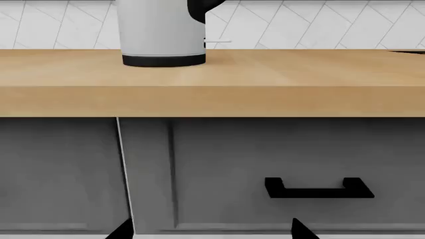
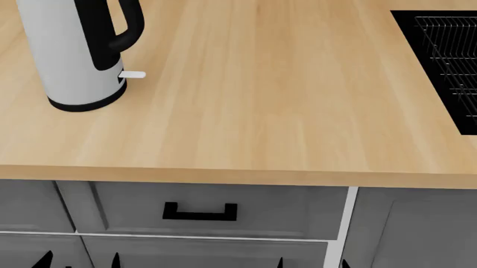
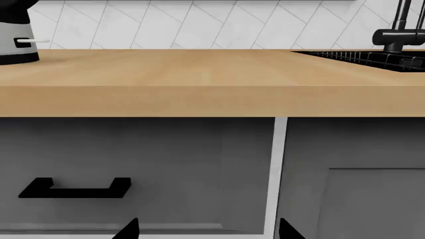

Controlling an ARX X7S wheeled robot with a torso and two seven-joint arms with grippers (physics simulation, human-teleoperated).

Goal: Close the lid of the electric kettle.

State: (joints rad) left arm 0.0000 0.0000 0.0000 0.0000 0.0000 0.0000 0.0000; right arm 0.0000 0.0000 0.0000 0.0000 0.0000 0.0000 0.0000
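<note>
The light grey electric kettle stands on the wooden counter at the far left, its black loop handle and white switch tab facing right. Its top is cut off in every view, so the lid is out of view. The kettle's lower body shows in the left wrist view and its edge in the right wrist view. My left gripper and right gripper are open and empty, low in front of the grey cabinet, below the counter edge. Only their tips show in the head view, left and right.
A black sink with a wire rack is set in the counter at the right, with a black faucet behind it. Grey drawers with a black handle sit under the counter. A white tiled wall is behind.
</note>
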